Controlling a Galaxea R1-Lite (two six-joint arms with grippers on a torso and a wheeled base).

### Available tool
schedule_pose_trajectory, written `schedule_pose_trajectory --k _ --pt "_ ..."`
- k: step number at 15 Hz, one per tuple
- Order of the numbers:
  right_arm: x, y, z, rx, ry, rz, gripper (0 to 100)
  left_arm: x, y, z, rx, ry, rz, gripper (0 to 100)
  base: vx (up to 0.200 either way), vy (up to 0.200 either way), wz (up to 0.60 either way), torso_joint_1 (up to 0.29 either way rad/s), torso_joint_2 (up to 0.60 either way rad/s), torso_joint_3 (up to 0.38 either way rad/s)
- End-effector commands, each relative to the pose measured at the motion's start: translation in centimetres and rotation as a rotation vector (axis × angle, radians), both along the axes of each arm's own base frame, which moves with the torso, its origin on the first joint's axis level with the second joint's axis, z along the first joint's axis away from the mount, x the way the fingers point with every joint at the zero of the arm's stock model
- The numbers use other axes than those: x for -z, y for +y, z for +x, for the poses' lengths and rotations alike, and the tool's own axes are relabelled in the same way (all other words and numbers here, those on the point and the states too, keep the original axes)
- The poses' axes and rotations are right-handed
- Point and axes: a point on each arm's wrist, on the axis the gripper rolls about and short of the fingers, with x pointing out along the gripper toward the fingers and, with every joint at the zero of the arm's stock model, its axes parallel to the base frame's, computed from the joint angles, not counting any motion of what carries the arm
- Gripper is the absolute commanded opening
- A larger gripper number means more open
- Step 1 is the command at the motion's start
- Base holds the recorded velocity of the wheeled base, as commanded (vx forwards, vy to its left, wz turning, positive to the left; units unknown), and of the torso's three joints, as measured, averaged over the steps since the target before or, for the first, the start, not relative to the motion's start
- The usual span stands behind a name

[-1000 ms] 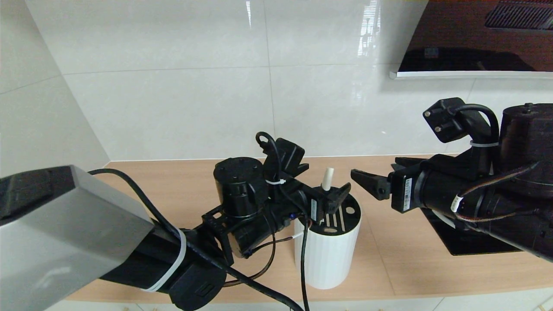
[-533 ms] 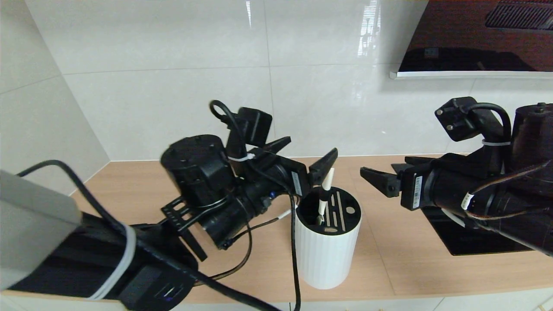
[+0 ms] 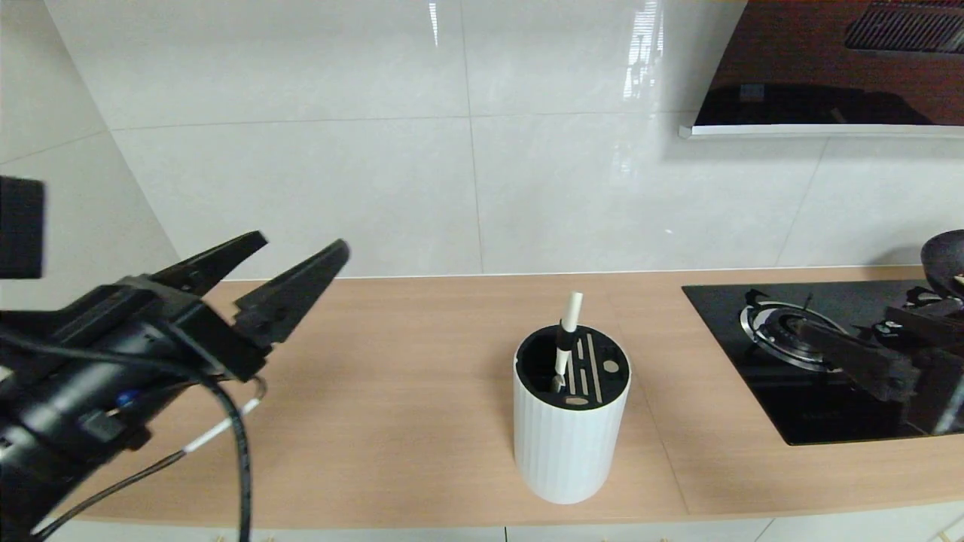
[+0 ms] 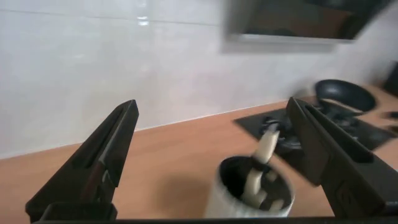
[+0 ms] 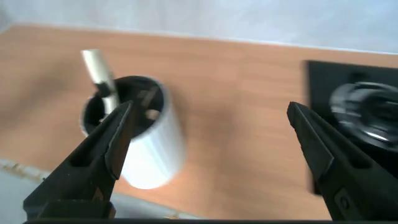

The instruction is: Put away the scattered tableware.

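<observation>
Utensil (image 3: 567, 331) in holder (image 3: 570, 444), counter's (image 3: 422, 391) front edge.
White handle, black collar; ribbed white holder, black top. Left gripper (image 3: 305, 242), right gripper (image 5: 209, 109): fingers spread.

A kitchen: a wooden countertop (image 3: 422, 391) runs along a white tiled wall (image 3: 376, 150), with a black glass gas hob (image 3: 821, 421) set into it, a dark extractor hood (image 3: 828, 68) above, and a black pan (image 3: 945, 260) on the hob

The head camera looks forward and down over the light wooden countertop (image 3: 422, 391) toward the white glossy tiled wall (image 3: 301, 150). Both wrist cameras sit nearer (the left one higher, looking across), and all three views share the white ribbed cylindrical utensil holder (image 3: 570, 429).
</observation>
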Motion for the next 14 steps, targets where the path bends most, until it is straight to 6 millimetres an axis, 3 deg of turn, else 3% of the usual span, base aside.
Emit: schedule_pose_trajectory --k 1,3,4,8,10,13,14 --pt "1.6 -5.5 -8.4 0.228 -0.173 0.047 100 -0.3 5.4 -8.2 -0.139 -0.029 -0.026 100 0.0 0.0 0.0 0.0 0.0 0.0" --pt "2.5 -6.4 -11.1 0.33 -0.184 0.036 100 0.2 6.8 -11.0 -0.187 -0.018 -0.017 100 0.0 0.0 0.0 0.0 0.0 0.0" --pt "2.9 -6.8 -13.4 0.377 -0.212 0.008 100 0.8 7.6 -13.5 -0.2 -0.033 -0.025 100 0.0 0.0 0.0 0.0 0.0 0.0" --pt "5.2 -6.7 -17.2 0.511 -0.273 -0.046 100 3.6 8.5 -17.2 -0.338 -0.065 -0.033 100 0.0 0.0 0.0 0.0 0.0 0.0" --pt "6.4 -6.5 -18.5 0.541 -0.289 -0.075 100 4.7 8.5 -18.5 -0.378 -0.073 -0.03 100 0.0 0.0 0.0 0.0 0.0 0.0" --pt "7.2 -6.7 -18.0 0.596 -0.261 -0.073 100 6.9 8.0 -20.4 -0.459 -0.084 -0.019 100 0.0 0.0 0.0 0.0 0.0 0.0" --pt "8.2 -6.7 -17.3 0.595 -0.227 -0.074 100 8.2 8.0 -20.1 -0.473 -0.049 -0.007 100 0.0 0.0 0.0 0.0 0.0 0.0"
